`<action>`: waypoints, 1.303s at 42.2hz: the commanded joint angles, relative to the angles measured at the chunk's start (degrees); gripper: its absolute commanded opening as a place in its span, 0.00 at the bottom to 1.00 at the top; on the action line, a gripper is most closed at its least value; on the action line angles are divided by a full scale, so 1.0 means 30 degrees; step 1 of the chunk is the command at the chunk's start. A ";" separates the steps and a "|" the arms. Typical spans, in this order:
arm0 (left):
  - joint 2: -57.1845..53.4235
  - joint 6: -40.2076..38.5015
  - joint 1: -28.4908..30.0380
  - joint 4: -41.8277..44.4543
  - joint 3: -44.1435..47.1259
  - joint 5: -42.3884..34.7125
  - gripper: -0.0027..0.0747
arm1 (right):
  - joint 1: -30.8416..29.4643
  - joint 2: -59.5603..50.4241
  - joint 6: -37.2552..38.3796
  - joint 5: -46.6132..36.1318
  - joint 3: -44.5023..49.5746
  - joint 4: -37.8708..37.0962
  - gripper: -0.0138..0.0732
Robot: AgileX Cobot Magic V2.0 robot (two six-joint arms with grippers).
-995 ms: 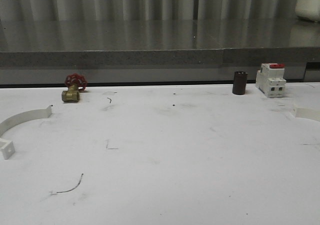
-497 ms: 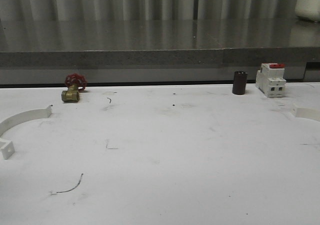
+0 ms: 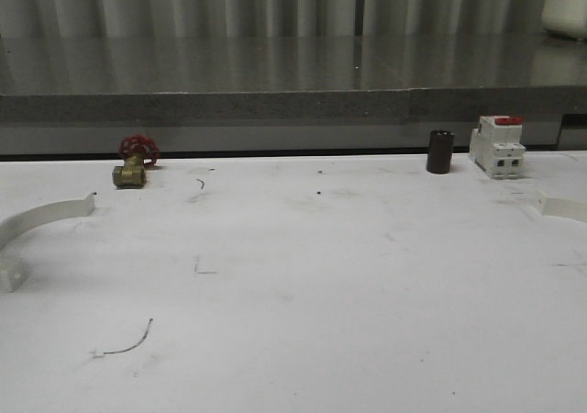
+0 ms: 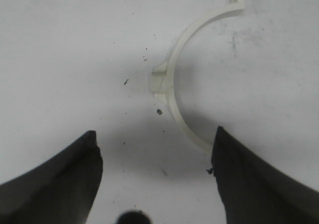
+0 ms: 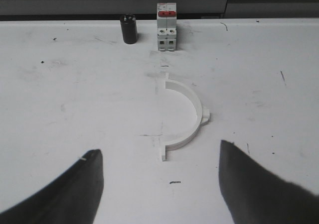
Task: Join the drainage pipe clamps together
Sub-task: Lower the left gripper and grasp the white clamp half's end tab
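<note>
Both tools, left (image 4: 155, 184) and right (image 5: 160, 184), hung spread above 1 clamp each: left clamp (image 4: 174, 84), right clamp (image 5: 187, 112), far apart. A thin clamp might skid sideways if I closed off-centre.

White scuffed table (image 3: 303, 284); grey speckled counter (image 3: 275, 87) behind; pale vertical-ribbed wall (image 3: 229, 5); dim light.

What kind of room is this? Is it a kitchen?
Probably a workshop or lab bench, not a kitchen: a scuffed white table holds a brass valve, a circuit breaker and white pipe clamps.
</note>
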 commanded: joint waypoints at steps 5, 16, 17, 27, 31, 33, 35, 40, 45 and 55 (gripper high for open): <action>0.1501 -0.0031 0.0020 -0.0415 -0.1604 -0.1206 0.63 | 0.0010 0.0195 -0.0095 -0.1194 -0.0544 -0.0140 0.76; 0.3393 -0.0031 -0.0166 -0.0547 -0.2223 -0.1694 0.63 | 0.0010 0.0195 -0.0095 -0.1194 -0.0544 -0.0140 0.76; 0.3527 -0.0031 -0.0166 -0.0547 -0.2235 -0.1794 0.63 | 0.0010 0.0195 -0.0095 -0.1194 -0.0544 -0.0140 0.76; 0.4374 -0.0031 -0.0166 -0.1038 -0.2266 -0.2281 0.53 | 0.0010 0.0195 -0.0095 -0.1173 -0.0544 -0.0140 0.76; 0.4407 -0.0031 -0.0166 -0.1116 -0.2266 -0.2361 0.44 | 0.0010 0.0195 -0.0095 -0.1173 -0.0544 -0.0140 0.76; 0.4407 -0.0031 -0.0166 -0.1131 -0.2266 -0.2395 0.40 | 0.0010 0.0195 -0.0095 -0.1173 -0.0544 -0.0140 0.76; 0.4407 -0.0031 -0.0166 -0.1131 -0.2266 -0.2260 0.36 | 0.0010 0.0195 -0.0095 -0.1173 -0.0544 -0.0140 0.76; 0.4407 -0.0031 -0.0166 -0.1131 -0.2266 -0.2307 0.27 | 0.0010 0.0195 -0.0095 -0.1173 -0.0544 -0.0140 0.76; 0.4407 -0.0031 -0.0130 -0.1131 -0.2266 -0.2813 0.20 | 0.0010 0.0195 -0.0095 -0.1173 -0.0544 -0.0140 0.76; 0.4109 -0.0031 -0.0550 -0.1281 -0.2817 -0.1371 0.12 | 0.0010 0.0195 -0.0095 -0.1173 -0.0544 -0.0140 0.76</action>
